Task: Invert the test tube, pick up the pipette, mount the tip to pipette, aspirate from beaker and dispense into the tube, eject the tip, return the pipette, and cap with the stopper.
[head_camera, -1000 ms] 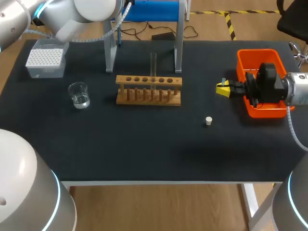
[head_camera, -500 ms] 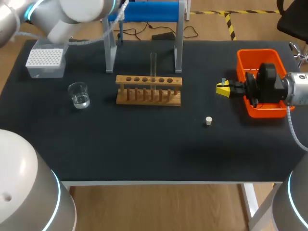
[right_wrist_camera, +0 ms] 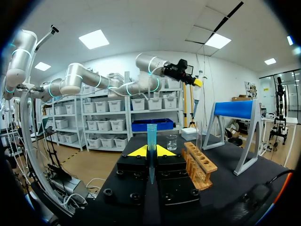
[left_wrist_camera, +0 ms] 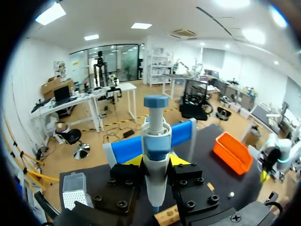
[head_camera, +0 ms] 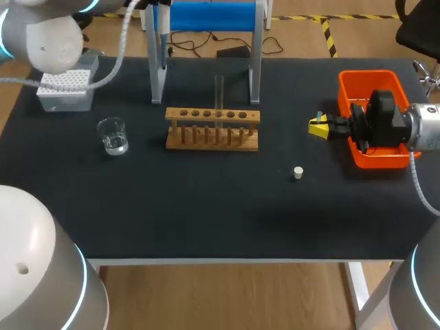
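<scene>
Up by the table's far left edge, the pipette (left_wrist_camera: 156, 136) hangs upright beside the blue-topped stand (head_camera: 206, 14), clamped from both sides between the yellow tips of the left gripper (left_wrist_camera: 155, 162). I judge the pick-up step to be done or nearly so, since the left gripper has lifted the pipette; the test tube (head_camera: 219, 89) stands upright in the wooden rack (head_camera: 213, 130) at mid-table. Mounting a tip comes next, which calls for bringing the pipette to the blue tip held in the right gripper and pushing its nose into that tip. The beaker (head_camera: 113, 135) with a little clear liquid waits just in front of the tip box near the left corner, well apart from the rack. The stopper (head_camera: 298, 172) lies loose on the black table (head_camera: 206, 213), to the right of the rack. Beyond it the right gripper (head_camera: 318, 127) hovers in front of the orange bin (head_camera: 375, 77), its fingers closed around the slim blue tip. The head view cuts the left gripper off at its upper edge, but in the wrist view the pipette's lower end shows between the gripper's fingers.
</scene>
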